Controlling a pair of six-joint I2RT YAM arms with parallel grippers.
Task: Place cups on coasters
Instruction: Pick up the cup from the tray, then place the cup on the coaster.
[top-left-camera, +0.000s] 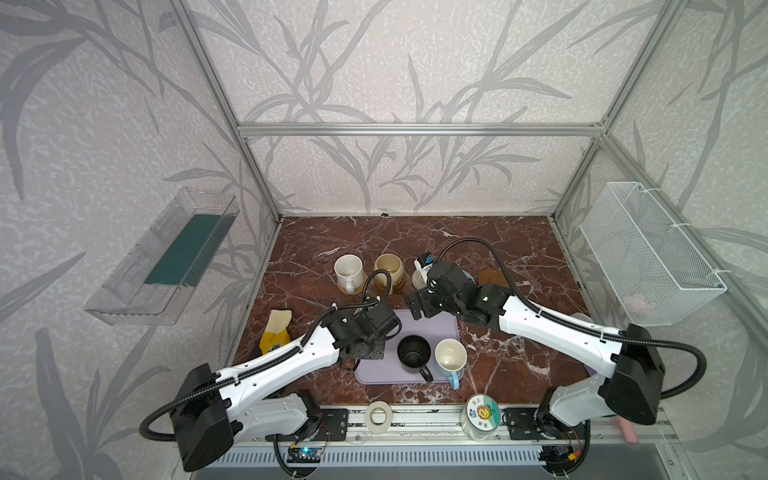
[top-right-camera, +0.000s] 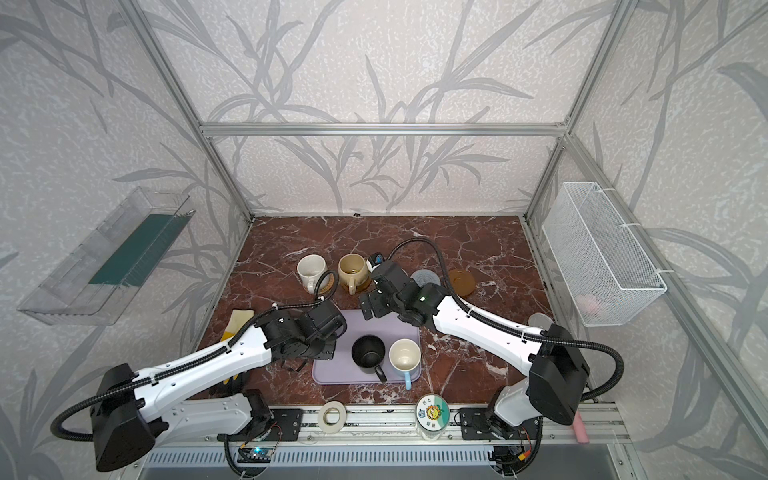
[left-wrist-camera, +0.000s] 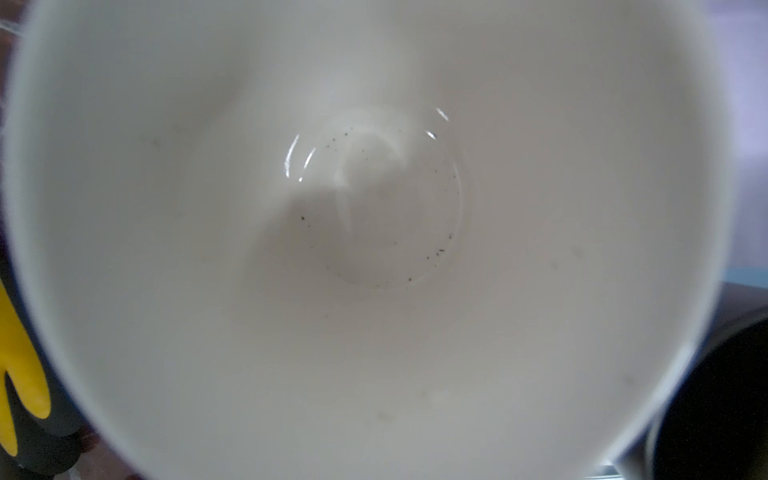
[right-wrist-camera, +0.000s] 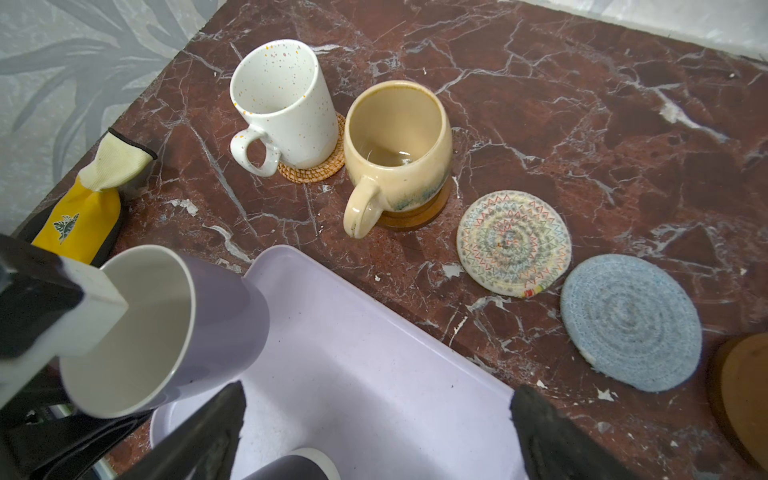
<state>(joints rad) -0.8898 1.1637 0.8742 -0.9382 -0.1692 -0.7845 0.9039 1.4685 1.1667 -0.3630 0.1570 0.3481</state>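
My left gripper (top-left-camera: 368, 345) is shut on the handle of the lavender cup (right-wrist-camera: 224, 316), which hangs tilted over the near left corner of the lavender tray (right-wrist-camera: 374, 353). Its cream inside (left-wrist-camera: 374, 232) fills the left wrist view. My right gripper (right-wrist-camera: 378, 392) stands open and empty over the tray's far edge. The black cup (top-left-camera: 413, 353) and the light blue cup (top-left-camera: 450, 357) stand in the tray. The white cup (right-wrist-camera: 282, 108) is on a rattan coaster (right-wrist-camera: 316, 170), the beige cup (right-wrist-camera: 399, 141) on a wooden coaster (right-wrist-camera: 419, 216). The cream coaster (right-wrist-camera: 513, 241), grey-blue coaster (right-wrist-camera: 629, 322) and brown coaster (right-wrist-camera: 744, 390) lie bare.
A yellow glove (top-left-camera: 274, 330) lies at the table's left edge. A tape roll (top-left-camera: 378, 415) and a lidded jar (top-left-camera: 482, 415) sit on the front rail. A wire basket (top-left-camera: 648, 253) hangs on the right wall.
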